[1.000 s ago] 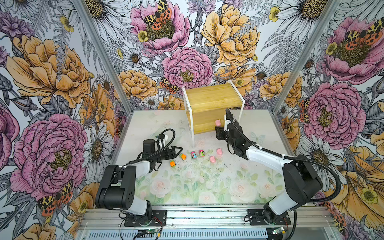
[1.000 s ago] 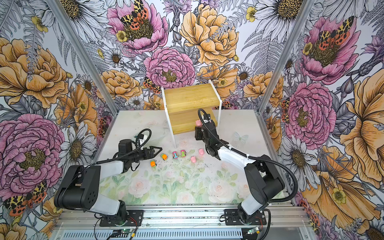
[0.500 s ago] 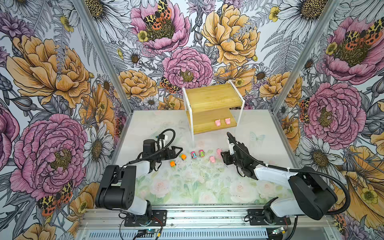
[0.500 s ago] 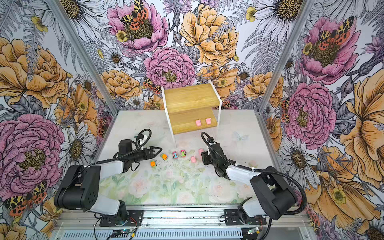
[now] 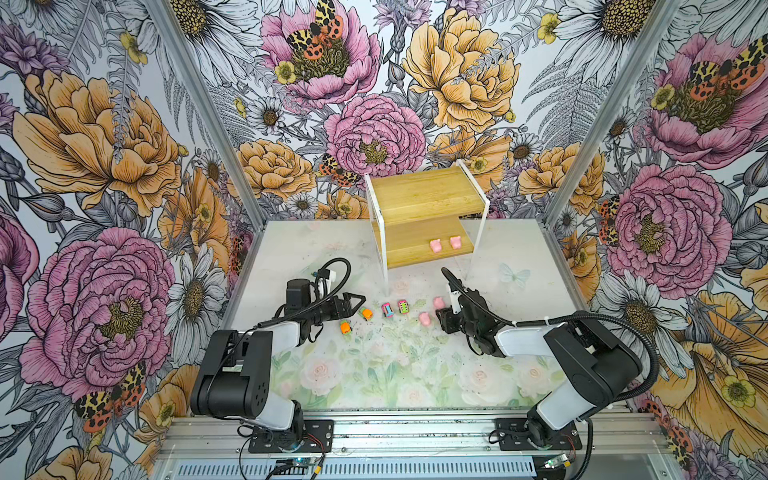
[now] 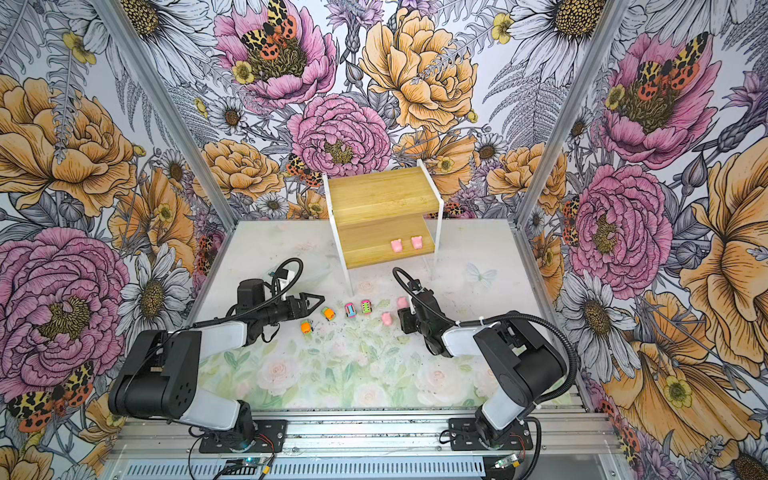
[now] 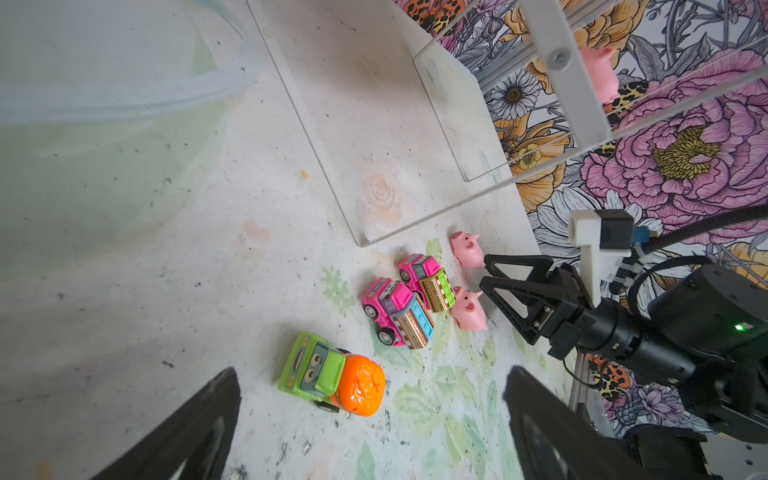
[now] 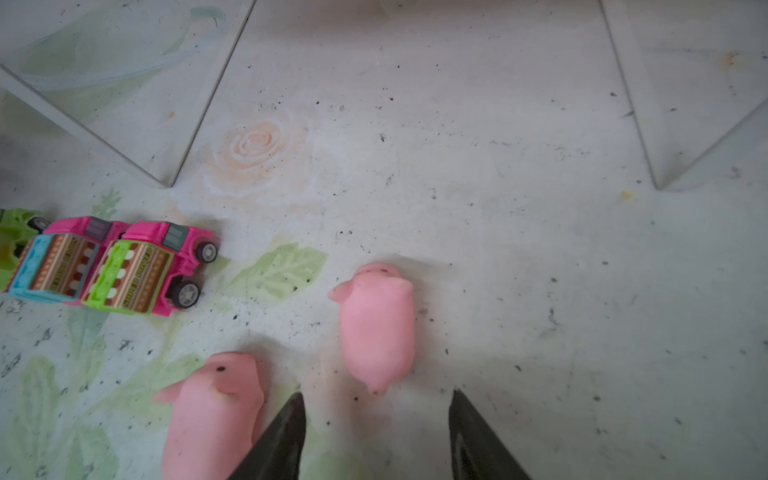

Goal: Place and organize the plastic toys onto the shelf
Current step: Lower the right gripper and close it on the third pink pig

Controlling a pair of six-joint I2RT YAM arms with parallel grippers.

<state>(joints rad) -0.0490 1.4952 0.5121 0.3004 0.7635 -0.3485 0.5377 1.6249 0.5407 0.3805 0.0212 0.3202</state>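
— Where do your toys stand?
— Two pigs [image 5: 435,246] sit on the shelf's [image 5: 419,195] lower board. Two more pigs [image 5: 424,318], two pink cars [image 5: 387,309] and two orange cars [image 5: 366,313] lie on the table [image 5: 519,249] before it.
— And your grippers?
— Your right gripper [image 8: 376,399]: fingers apart, empty, a pig [image 8: 376,324] just ahead. Your left gripper [image 5: 357,301]: apart too, empty.

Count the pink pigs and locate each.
4. First pale pink plastic pig, second pig: bamboo shelf's lower board. Third pig, fourth pig: table, by the right pincer. None seem hidden.
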